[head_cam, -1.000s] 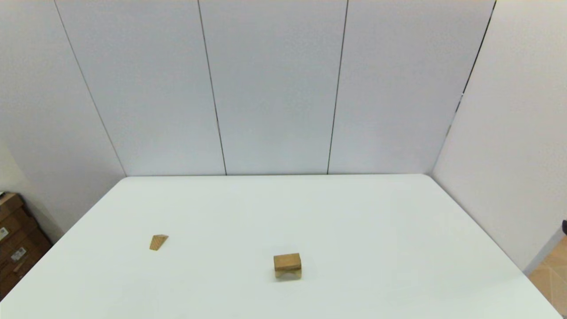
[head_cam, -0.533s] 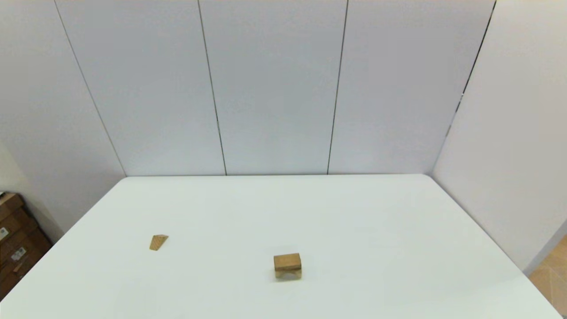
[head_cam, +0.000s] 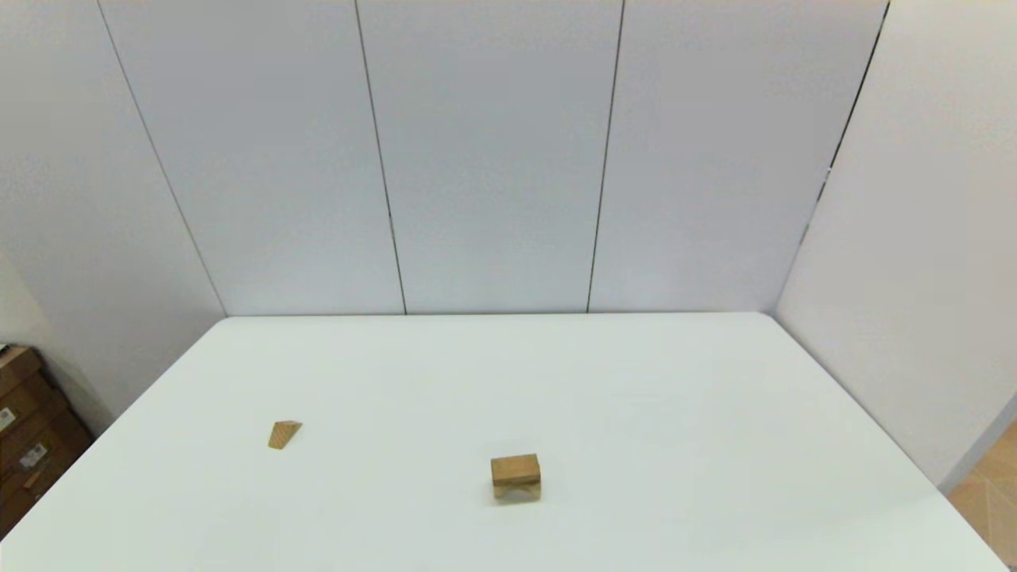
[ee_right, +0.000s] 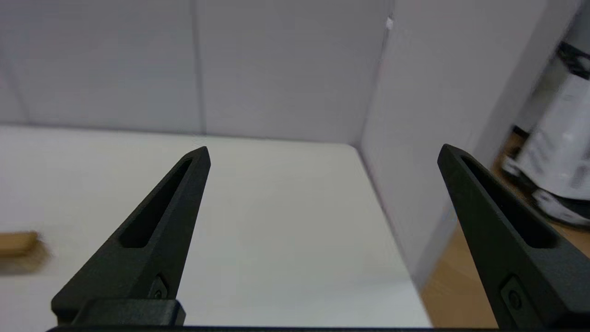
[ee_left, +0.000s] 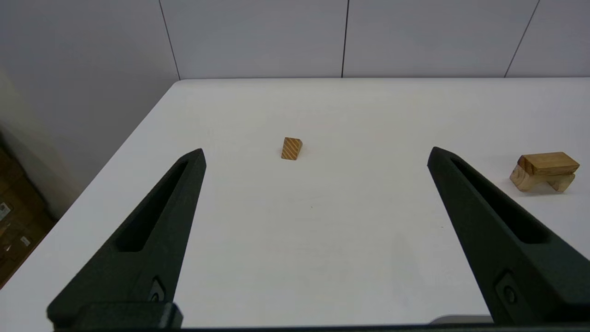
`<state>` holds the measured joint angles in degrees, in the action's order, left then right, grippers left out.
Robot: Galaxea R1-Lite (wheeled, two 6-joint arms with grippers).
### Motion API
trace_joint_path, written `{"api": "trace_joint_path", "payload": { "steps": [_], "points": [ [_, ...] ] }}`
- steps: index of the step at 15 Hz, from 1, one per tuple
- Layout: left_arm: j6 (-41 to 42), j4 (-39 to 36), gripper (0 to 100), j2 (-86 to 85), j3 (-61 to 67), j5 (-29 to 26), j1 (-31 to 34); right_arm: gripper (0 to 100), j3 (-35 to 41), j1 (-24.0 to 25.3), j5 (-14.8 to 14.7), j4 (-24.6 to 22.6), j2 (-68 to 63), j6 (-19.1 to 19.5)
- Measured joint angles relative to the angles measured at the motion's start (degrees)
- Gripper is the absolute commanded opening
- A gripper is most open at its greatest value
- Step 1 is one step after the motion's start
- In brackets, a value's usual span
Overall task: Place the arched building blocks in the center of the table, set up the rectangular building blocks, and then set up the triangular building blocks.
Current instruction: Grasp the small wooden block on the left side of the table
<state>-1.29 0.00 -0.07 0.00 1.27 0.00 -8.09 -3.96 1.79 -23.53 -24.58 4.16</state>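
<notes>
The arched block (head_cam: 534, 492) stands legs-down near the middle front of the white table (head_cam: 675, 397). The rectangular block (head_cam: 515, 469) lies flat on top of it. Off to the left the triangular block (head_cam: 284, 434) lies alone. In the left wrist view the triangular block (ee_left: 291, 148) is ahead of my open left gripper (ee_left: 315, 154), while the rectangular block (ee_left: 549, 163) on the arched block (ee_left: 523, 180) sits off to one side. My right gripper (ee_right: 322, 154) is open and empty over the table's right part. Neither arm shows in the head view.
Grey wall panels close off the table's far side and a partition (head_cam: 898, 278) runs along its right edge. Cardboard boxes (head_cam: 28, 433) stand on the floor at the left. White equipment (ee_right: 557, 152) stands on the floor beyond the partition.
A dark bit at the right edge of the head view has gone out of the picture. The blocks have not moved.
</notes>
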Motion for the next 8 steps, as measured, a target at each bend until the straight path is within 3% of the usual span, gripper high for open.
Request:
{"api": "trace_joint_path", "payload": {
  "steps": [3, 8],
  "points": [
    [0.0, 0.0, 100, 0.0, 0.0, 0.05, 0.0, 100, 2.26, -0.06, 1.58, -3.21, 2.91, -1.57],
    [0.0, 0.0, 100, 0.0, 0.0, 0.0, 0.0, 100, 5.45, -0.17, 1.12, 2.19, 7.72, -1.62]
  ]
}}
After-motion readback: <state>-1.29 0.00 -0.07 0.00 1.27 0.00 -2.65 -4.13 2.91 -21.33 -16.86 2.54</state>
